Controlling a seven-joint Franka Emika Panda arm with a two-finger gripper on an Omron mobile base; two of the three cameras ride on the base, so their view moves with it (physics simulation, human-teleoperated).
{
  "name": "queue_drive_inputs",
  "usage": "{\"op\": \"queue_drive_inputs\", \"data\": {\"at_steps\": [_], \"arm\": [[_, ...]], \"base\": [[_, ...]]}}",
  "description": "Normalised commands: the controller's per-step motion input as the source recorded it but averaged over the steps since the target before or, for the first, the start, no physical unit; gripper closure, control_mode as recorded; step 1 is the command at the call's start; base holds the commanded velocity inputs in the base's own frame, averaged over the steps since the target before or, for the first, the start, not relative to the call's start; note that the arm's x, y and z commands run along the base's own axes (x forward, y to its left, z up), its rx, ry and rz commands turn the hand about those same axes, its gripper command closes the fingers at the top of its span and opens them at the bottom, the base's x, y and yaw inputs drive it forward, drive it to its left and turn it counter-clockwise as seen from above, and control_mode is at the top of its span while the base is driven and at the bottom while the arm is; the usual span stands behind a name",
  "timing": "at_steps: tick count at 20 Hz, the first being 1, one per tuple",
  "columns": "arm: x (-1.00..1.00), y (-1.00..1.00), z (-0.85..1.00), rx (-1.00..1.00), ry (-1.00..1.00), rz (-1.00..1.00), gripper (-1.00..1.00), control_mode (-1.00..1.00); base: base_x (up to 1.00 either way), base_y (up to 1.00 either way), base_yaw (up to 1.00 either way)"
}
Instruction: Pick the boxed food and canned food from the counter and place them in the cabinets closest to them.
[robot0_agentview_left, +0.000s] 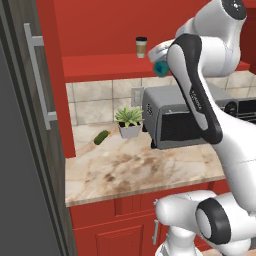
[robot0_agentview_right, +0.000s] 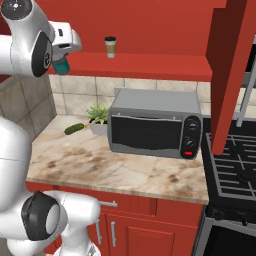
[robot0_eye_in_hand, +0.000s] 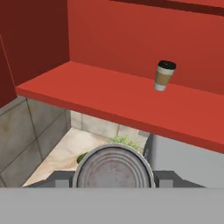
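Observation:
My gripper (robot0_agentview_left: 159, 64) is shut on the canned food (robot0_agentview_left: 161, 68), a teal-blue can held high in front of the open red shelf of the cabinets (robot0_agentview_left: 100, 66). From the right base view the can (robot0_agentview_right: 61, 65) hangs at shelf-edge height under the hand (robot0_agentview_right: 63, 56), left of the toaster oven. In the hand view its silvery lid (robot0_eye_in_hand: 113, 169) sits between the fingers, with the shelf (robot0_eye_in_hand: 109, 98) just ahead and slightly above. The counter (robot0_agentview_left: 125, 170) lies far below. The boxed food is out of view.
A tan paper cup (robot0_agentview_left: 141, 47) (robot0_eye_in_hand: 164, 75) stands on the shelf to the right of the can. On the counter are a grey toaster oven (robot0_agentview_right: 155, 122), a potted plant (robot0_agentview_left: 129, 121) and a green pickle (robot0_agentview_left: 101, 137). An open red cabinet door (robot0_agentview_right: 230, 75) hangs over the stove (robot0_agentview_right: 235, 170).

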Motion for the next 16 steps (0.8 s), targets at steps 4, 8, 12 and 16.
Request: {"op": "queue_drive_inputs", "data": {"at_steps": [4, 8, 12, 16], "arm": [[0.48, 0.08, 0.05, 0.05, 0.0, -0.01, 1.0, -1.0], [0.53, 0.12, 0.07, 0.03, 0.0, -0.02, 1.0, -1.0], [0.53, 0.13, 0.06, 0.02, -0.01, -0.03, 1.0, -1.0], [0.5, 0.14, 0.01, 0.0, -0.01, -0.03, 1.0, -1.0]], "base": [[0.0, 0.0, 0.0], [0.0, 0.0, 0.0], [0.0, 0.0, 0.0], [0.0, 0.0, 0.0]]}}
